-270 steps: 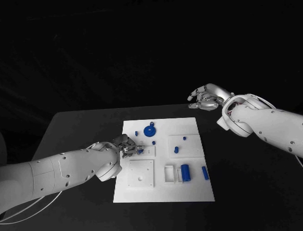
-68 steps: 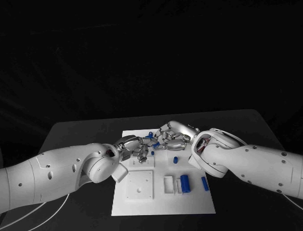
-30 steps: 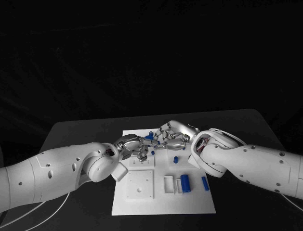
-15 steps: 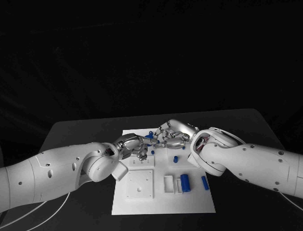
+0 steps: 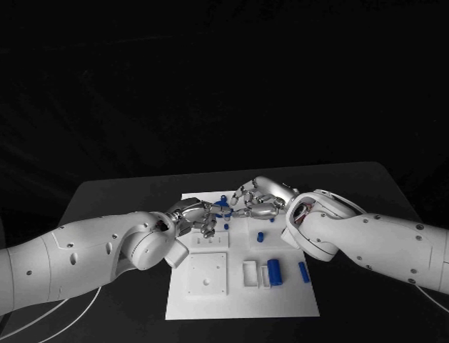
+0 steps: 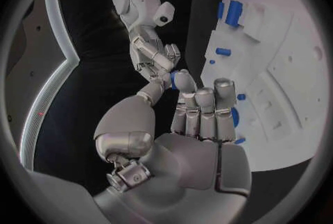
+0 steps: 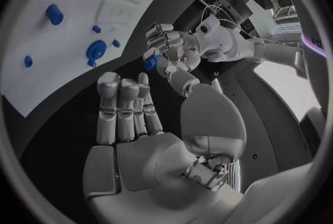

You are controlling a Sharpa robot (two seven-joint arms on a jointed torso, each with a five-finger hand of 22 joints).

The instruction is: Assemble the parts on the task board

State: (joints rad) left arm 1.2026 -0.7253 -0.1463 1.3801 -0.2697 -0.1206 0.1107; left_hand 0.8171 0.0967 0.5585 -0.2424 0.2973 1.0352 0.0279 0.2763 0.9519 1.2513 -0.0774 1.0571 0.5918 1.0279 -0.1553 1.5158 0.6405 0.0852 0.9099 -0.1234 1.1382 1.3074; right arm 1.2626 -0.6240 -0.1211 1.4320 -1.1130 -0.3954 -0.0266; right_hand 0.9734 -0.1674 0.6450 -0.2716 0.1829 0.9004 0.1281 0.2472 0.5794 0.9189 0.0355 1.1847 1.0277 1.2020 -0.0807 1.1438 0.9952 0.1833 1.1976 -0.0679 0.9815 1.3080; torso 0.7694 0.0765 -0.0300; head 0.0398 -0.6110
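Note:
The white task board [image 5: 286, 300] lies in the middle of the table. Above its far end my left hand [image 5: 198, 216] pinches a small blue part [image 6: 175, 78] between thumb and a fingertip; the part also shows in the right wrist view [image 7: 150, 63]. My right hand [image 5: 257, 199] hovers just opposite, fingers partly curled, holding nothing, its tips close to the part. On the board lie a blue cylinder [image 5: 273, 271], a blue bar [image 5: 303, 271], a small blue piece [image 5: 260, 235] and a blue disc [image 7: 96, 49].
A white square plate [image 5: 208, 275] and a white socket [image 5: 250, 274] sit on the board's near half. Black table [image 5: 111, 196] surrounds the board, with both arms crossing it at left and right.
The right hand has come in from the table's far right to face the left hand, which rose off the board with the part. Over the last second both hands shift a little.

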